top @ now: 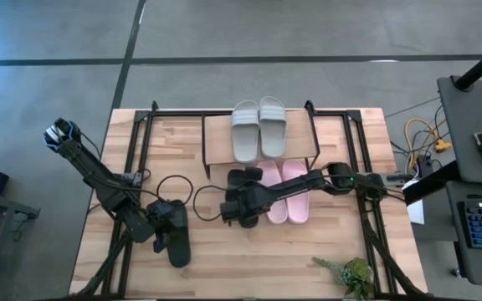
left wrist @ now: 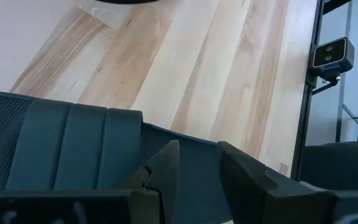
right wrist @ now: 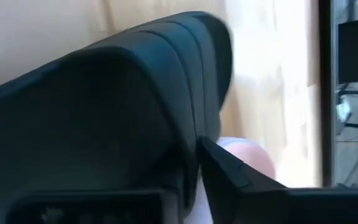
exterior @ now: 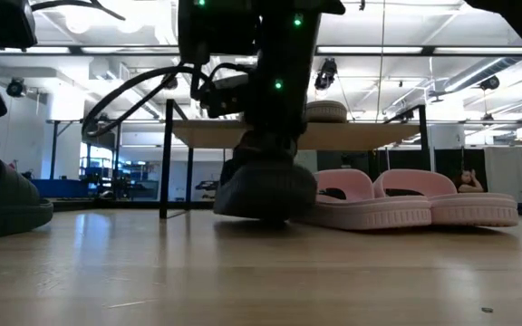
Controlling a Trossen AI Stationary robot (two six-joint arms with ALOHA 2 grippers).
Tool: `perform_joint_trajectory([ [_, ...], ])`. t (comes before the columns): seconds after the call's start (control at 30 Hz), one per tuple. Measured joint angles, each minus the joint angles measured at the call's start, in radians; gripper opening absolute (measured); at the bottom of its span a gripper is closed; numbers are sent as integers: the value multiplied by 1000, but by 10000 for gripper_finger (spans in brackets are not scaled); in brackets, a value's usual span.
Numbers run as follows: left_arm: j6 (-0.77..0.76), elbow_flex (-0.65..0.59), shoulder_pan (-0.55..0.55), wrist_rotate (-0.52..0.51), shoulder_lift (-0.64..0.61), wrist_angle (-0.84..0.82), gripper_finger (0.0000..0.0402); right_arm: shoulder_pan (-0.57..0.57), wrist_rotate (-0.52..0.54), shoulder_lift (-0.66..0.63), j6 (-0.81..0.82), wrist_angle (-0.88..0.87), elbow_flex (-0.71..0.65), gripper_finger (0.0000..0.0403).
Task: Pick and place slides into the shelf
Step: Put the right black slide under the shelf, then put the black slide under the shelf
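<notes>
Shelf (top: 217, 140): standing at the far middle of the table (top: 325, 251), light plank top on thin black legs; showing in the low view as a plank (exterior: 352, 136) raised above the table.

Grey-green pair (top: 258, 127): lying side by side on the shelf's top, touching, at its middle.

Pink pair (top: 287, 194): lying side by side on the table just in front of the shelf, partly tucked under its front edge; in the low view (exterior: 415, 201) sitting flat just to the right of the black slide.

Right gripper (top: 243, 209): reaching leftward across the table's middle, fingers starting to open on a black slide (top: 246, 179) at its strap; right wrist view filling with that dark strap (right wrist: 123, 93), one finger (right wrist: 241, 174) pressing against its edge. Low view showing this slide (exterior: 265, 188) sitting low at the table, just beside the pink pair.

Left gripper (top: 161, 224): sitting at the front left of the table, fingers partly closed and hovering over the second black slide (top: 176, 238); left wrist view showing both fingers (left wrist: 166, 165) apart over the footbed, beside the dark ribbed strap (left wrist: 73, 146).

Second black slide: lying on the table well apart from the shelf, near the front left corner.

Plant sprig (top: 350, 272): resting near the front right edge.
</notes>
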Motion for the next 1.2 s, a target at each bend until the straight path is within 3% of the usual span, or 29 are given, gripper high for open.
perform_joint_trajectory([
  [0.37, 0, 0, 0, 0, 0, 1, 95, 10, -75, -1, 17, -19, 38, 154],
  [0.67, 0, 0, 0, 1, 0, 1, 95, 37, -74, -3, 20, -108, 138, 190],
  [0.9, 1, 0, 0, 1, 0, 1, 95, 41, -293, -5, 26, -31, 252, 163],
  [1.2, 9, -2, 0, 1, 0, -3, 95, 23, -405, 31, -111, 116, 265, 43],
])
